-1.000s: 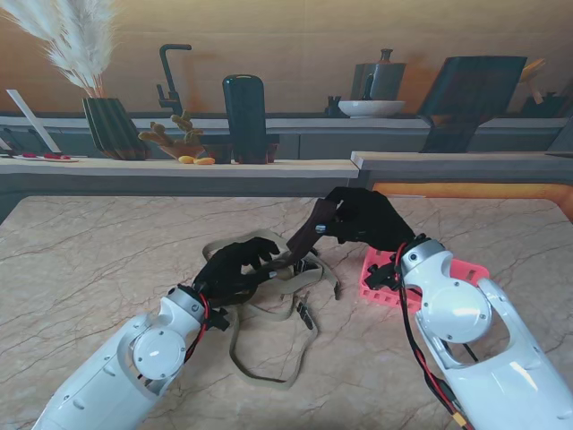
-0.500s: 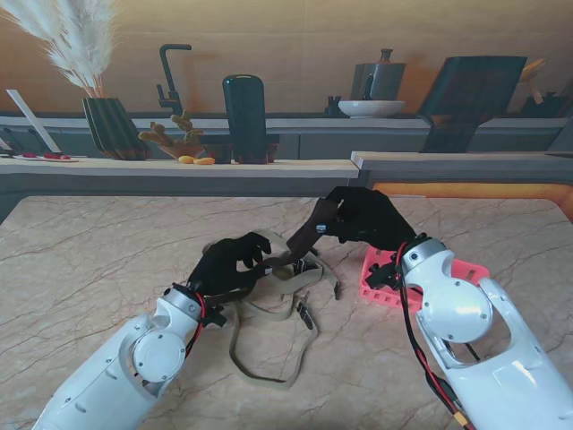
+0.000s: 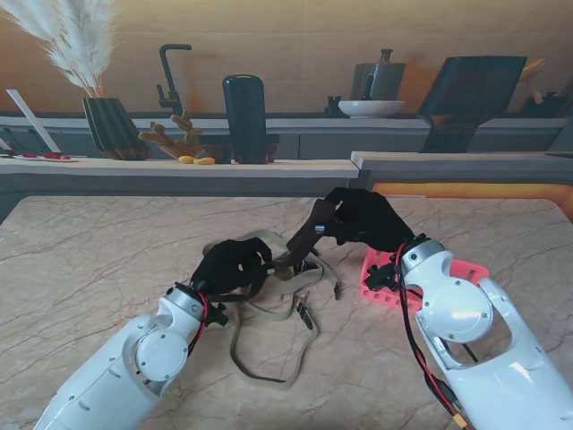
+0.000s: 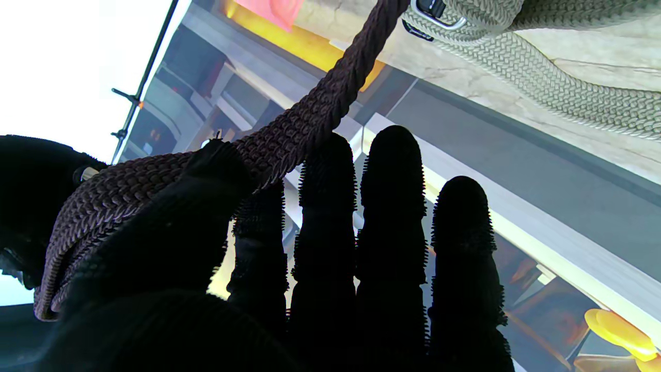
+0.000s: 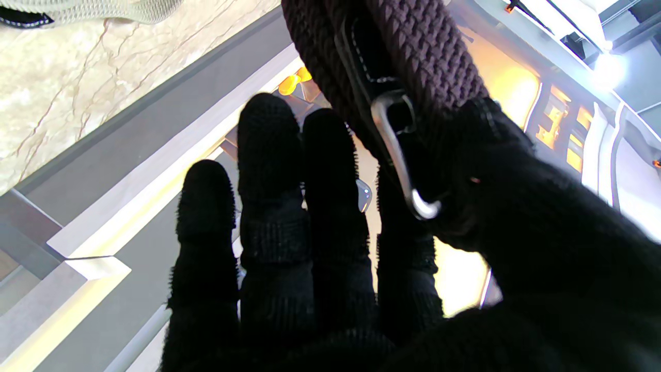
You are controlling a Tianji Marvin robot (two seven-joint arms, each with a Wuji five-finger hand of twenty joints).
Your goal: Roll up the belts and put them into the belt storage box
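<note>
Plainly, both hands, left hand point(image 3: 231, 266) and right hand point(image 3: 363, 218), grip the unlabelled brown belt point(image 3: 303, 235).

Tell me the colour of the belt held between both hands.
Dark brown belt, woven; clearest in the right wrist view.

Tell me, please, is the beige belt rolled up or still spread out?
Spread out: the beige belt lies in loose loops on the table, not coiled.

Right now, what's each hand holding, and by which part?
Both hold the dark brown belt: right hand pinches its buckle end, left hand grips the strap farther along. The beige belt lies unheld.
</note>
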